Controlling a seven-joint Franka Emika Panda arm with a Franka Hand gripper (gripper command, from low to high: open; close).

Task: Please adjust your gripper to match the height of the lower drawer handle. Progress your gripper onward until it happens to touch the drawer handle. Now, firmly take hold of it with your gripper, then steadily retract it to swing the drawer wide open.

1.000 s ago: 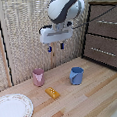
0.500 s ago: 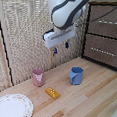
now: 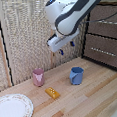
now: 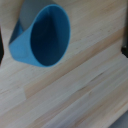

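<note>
My gripper (image 3: 66,48) hangs from the white arm above the table, left of the brown cabinet in the exterior view. Its dark fingers (image 3: 61,52) stand apart with nothing between them, so it is open. The lower drawer handle (image 3: 102,51) is a thin pale bar across the bottom drawer (image 3: 106,60), which is shut. The handle sits lower than the gripper and well off toward the exterior view's right. The wrist view looks down on a blue cup (image 4: 44,35) on the wooden tabletop, with dark finger edges (image 4: 125,47) at the sides.
On the wooden table (image 3: 93,99) stand a blue cup (image 3: 76,75), a pink cup (image 3: 38,76), a yellow block (image 3: 52,92) and a white plate (image 3: 13,109). Another drawer with a like bar (image 3: 111,23) sits above the bottom one. A woven screen forms the back wall.
The gripper has dropped a little and drifted toward the exterior view's right, closer to the cabinet. The objects on the table have not moved.
</note>
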